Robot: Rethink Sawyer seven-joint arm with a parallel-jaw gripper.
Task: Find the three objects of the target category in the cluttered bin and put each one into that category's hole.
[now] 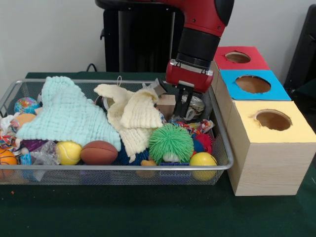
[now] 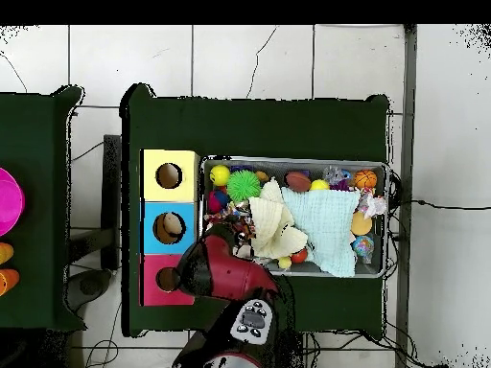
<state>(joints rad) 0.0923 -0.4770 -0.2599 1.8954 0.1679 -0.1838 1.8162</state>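
Observation:
A wire bin (image 1: 123,168) holds a heap of toys and cloths. My gripper (image 1: 185,109) hangs low in its back right corner, closed, with its fingers (image 1: 178,101) beside a wooden block (image 1: 167,104) and a shiny cup-like thing (image 1: 197,104). Nothing is held. In front of it lie a green spiky ball (image 1: 171,142), a red spiky ball (image 1: 203,140) and a yellow ball (image 1: 203,160). To the right stands the box with a red hole (image 1: 237,57), a blue hole (image 1: 253,84) and a yellow hole (image 1: 273,120). From overhead, the arm (image 2: 225,273) hides the gripper.
A mint cloth (image 1: 69,116) and a cream cloth (image 1: 134,116) cover much of the bin. A tennis ball (image 1: 68,152), a brown football (image 1: 99,152), an orange basketball (image 1: 6,158) and a globe ball (image 1: 25,104) lie at the left. A pink object (image 2: 5,201) sits on another table.

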